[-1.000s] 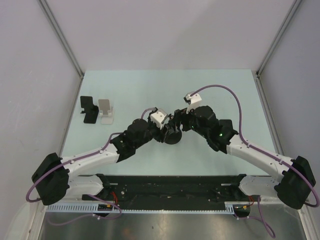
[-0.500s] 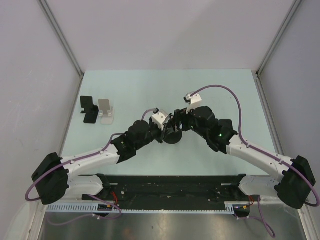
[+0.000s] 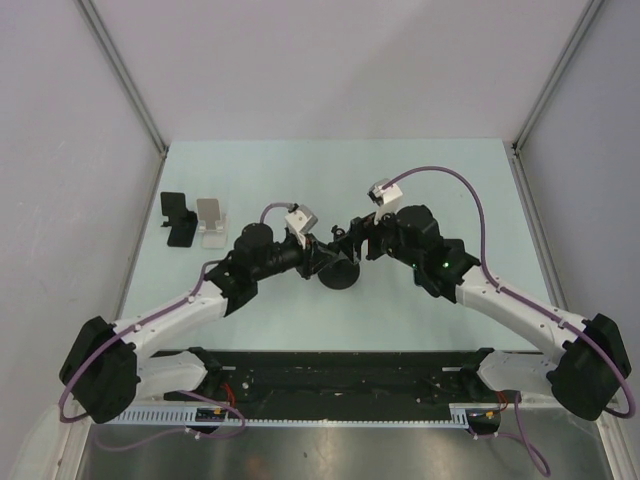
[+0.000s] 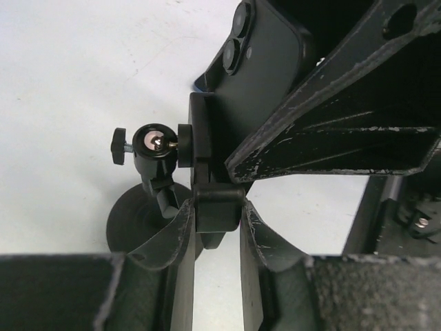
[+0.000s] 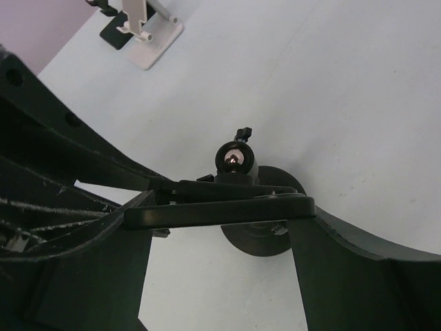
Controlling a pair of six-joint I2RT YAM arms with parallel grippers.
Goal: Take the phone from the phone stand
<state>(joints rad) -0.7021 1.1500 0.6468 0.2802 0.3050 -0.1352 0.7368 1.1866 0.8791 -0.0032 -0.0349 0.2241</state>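
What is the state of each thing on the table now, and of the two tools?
left tool: shut on the phone stand.
right tool: shut on the phone.
phone: in the stand's holder, not yet lifted out.
phone stand: upright, loaded.
black stand: empty.
white stand: empty.

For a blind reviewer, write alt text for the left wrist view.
The left gripper pinches the phone stand from the side, a dark phone seated in it. The right gripper crosses the phone's back; the stand's round base sits on the table.

Overhead — both wrists near phone stand (image 3: 338, 276).
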